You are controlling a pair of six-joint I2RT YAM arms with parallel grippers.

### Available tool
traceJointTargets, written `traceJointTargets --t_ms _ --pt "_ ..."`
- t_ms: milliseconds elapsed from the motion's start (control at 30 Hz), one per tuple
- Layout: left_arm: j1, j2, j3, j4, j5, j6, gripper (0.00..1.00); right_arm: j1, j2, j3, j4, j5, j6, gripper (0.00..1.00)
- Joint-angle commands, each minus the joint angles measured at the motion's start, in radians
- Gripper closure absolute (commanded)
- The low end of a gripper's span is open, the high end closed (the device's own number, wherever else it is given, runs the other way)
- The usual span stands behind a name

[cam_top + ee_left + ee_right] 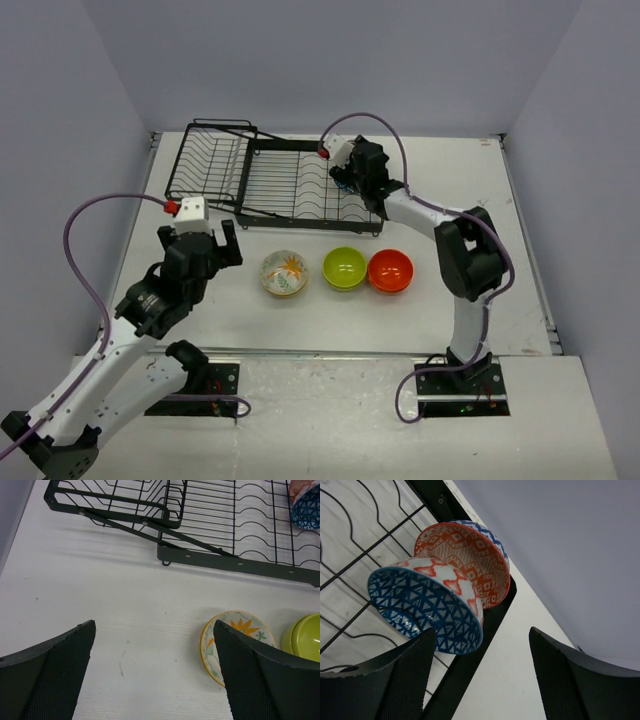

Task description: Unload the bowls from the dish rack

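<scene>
Two bowls sit in the dish rack [310, 223], tucked into its right end in the upper middle of the overhead view. One is a blue lattice-patterned bowl [425, 607] and the other, nested just behind it, is a red-patterned bowl [470, 562]. Both are tipped on edge among the wire dividers and lean toward the rack's corner, which seems to be what keeps them standing. The right gripper [481, 634] has its claw right there, fingers apart and holding nothing, with the blue bowl's lower rim just above the finger at the lower left of its wrist view. To my eye it is lined up to pinch that rim, the easiest part for a two-finger claw to take. Below the rack, across the middle of the overhead view, three bowls stand upright in a row on the white table [480, 200]: a floral bowl [284, 272], a lime green bowl [344, 267] and an orange-red bowl [390, 270], the last two close together, perhaps touching. The left gripper [154, 625] hangs over bare table at the left of that row, claw spread wide and empty, out of the other arm's way, I'd guess.
</scene>
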Motion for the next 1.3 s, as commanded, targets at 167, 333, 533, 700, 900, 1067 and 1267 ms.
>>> traceJointTargets --t_ms 167,333,533,700,900,1067,1267 --pt "0.035 -0.054 -0.012 0.050 0.049 0.041 0.00 -0.004 0.166 0.148 0.124 0.088 -0.258 0.33" --pt "0.038 -0.064 -0.018 0.059 0.076 0.053 0.00 0.008 0.214 0.174 0.123 0.076 -0.281 0.54" --pt "0.039 -0.080 -0.022 0.071 0.116 0.068 0.00 0.017 0.241 0.168 0.158 0.092 -0.292 0.76" --pt "0.041 -0.097 -0.025 0.071 0.113 0.072 0.00 0.019 0.271 0.164 0.205 0.123 -0.295 0.91" --pt "0.039 -0.134 -0.032 0.071 0.107 0.072 0.00 0.028 0.264 0.122 0.294 0.142 -0.286 1.00" --pt "0.039 -0.147 -0.035 0.074 0.096 0.070 0.00 0.040 0.260 0.081 0.420 0.174 -0.316 1.00" --pt "0.042 -0.131 -0.032 0.073 0.101 0.070 0.00 0.051 0.254 0.030 0.603 0.203 -0.371 1.00"
